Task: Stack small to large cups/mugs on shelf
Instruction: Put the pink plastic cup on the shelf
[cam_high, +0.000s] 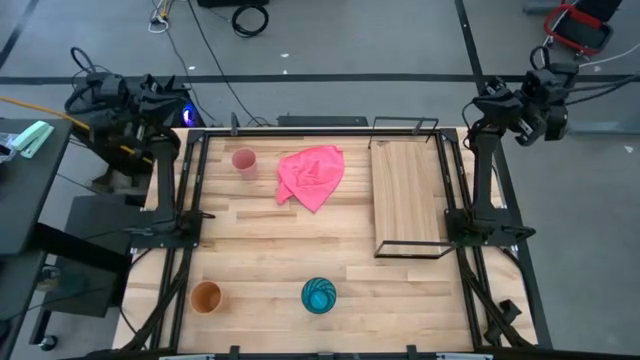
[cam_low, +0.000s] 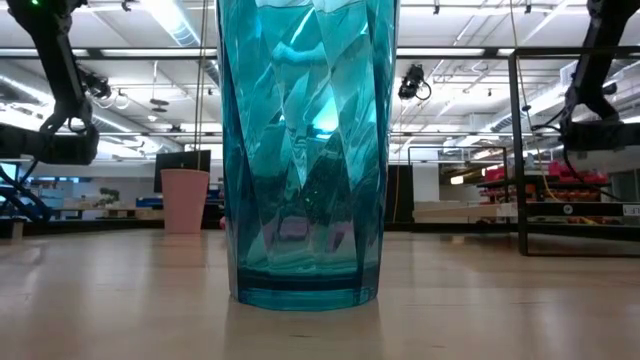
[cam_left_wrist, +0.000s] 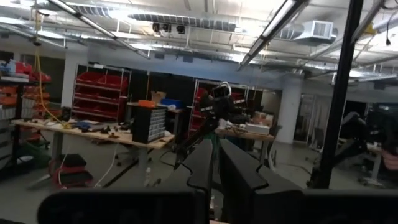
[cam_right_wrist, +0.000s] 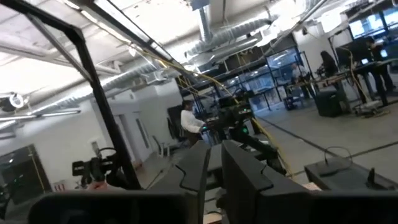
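The small pink cup (cam_high: 244, 160) stands upright at the table's far left, next to a pink cloth (cam_high: 312, 175). The orange cup (cam_high: 206, 297) and the teal-blue cup (cam_high: 319, 296) stand upright near the front edge. The teal cup fills the low view (cam_low: 305, 150), with the pink cup behind it (cam_low: 185, 200). The shelf (cam_high: 408, 200), a light-wood board in a black wire frame, lies on the table's right part. My left gripper (cam_left_wrist: 216, 180) is shut and empty, folded back at the far left corner. My right gripper (cam_right_wrist: 216, 174) is part open and empty at the far right corner.
Black frame rails (cam_high: 185, 215) run along the table's left and right sides. The shelf's wire frame (cam_low: 520, 150) stands upright at the right of the low view. Bare tabletop (cam_high: 300, 245) lies between the cloth and the two near cups.
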